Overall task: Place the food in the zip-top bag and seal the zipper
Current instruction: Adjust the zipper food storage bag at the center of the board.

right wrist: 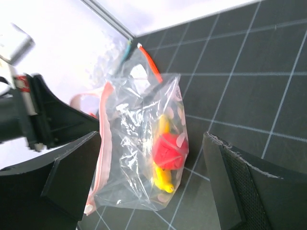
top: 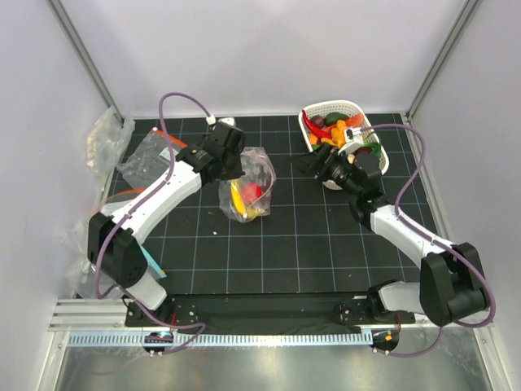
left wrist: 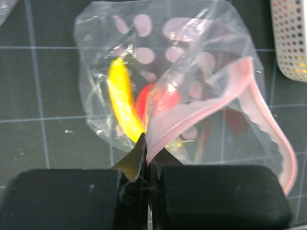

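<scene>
The zip-top bag (top: 257, 173) hangs over the middle of the mat, its mouth open. My left gripper (top: 235, 166) is shut on its pale pink zipper (left wrist: 206, 108), pinching the strip at one end (left wrist: 147, 154). Inside the bag are a yellow banana (left wrist: 122, 103) and a red piece (left wrist: 160, 101); they also show in the right wrist view, the banana (right wrist: 164, 178) under the red piece (right wrist: 169, 149). My right gripper (top: 313, 167) is open and empty, to the right of the bag and apart from it (right wrist: 152, 143). More food (top: 342, 126) lies in the white basket (top: 334, 104).
Clear bags with orange-red zipper strips (top: 155, 147) and crumpled plastic (top: 104, 137) lie at the far left by the wall. One orange-red strip (right wrist: 151, 67) shows behind the held bag. The basket stands at the back right, just behind my right wrist.
</scene>
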Robot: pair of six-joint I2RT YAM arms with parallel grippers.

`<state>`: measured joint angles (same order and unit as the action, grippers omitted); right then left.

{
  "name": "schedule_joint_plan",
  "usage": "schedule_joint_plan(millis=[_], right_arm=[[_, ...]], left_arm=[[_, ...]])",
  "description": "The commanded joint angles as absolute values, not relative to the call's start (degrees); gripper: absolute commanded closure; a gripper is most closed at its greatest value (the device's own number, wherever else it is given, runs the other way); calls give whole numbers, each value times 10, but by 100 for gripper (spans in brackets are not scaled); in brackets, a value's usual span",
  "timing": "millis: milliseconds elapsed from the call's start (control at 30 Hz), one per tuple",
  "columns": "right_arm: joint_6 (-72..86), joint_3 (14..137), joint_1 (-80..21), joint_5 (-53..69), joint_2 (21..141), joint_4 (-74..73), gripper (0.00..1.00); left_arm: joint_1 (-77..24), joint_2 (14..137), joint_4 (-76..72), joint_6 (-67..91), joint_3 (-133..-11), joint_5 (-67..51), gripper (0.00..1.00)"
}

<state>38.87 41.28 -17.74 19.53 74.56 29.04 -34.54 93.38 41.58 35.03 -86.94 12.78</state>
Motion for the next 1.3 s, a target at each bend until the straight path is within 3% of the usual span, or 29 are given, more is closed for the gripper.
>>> schedule_joint_plan(millis=[0, 267, 467, 800, 1167, 1267], right_arm=[[372, 410, -178, 165, 708, 309, 6], [364, 402, -178, 117, 689, 290, 6], [359, 410, -178, 73, 682, 253, 6], [362, 459, -173, -63, 715, 113, 6], [361, 480, -172, -146, 763, 102, 4], [354, 533, -171, -187, 806, 57, 2]], left_arm=[[-336, 862, 364, 360, -845, 181, 100], [-361, 721, 375, 341, -815, 407, 100], [-460, 811, 413, 272, -879, 561, 99], [-461, 990, 374, 263, -892, 361, 100], [-462, 929, 341, 269, -845, 273, 100], [-462, 917, 324, 271, -829, 263, 99]])
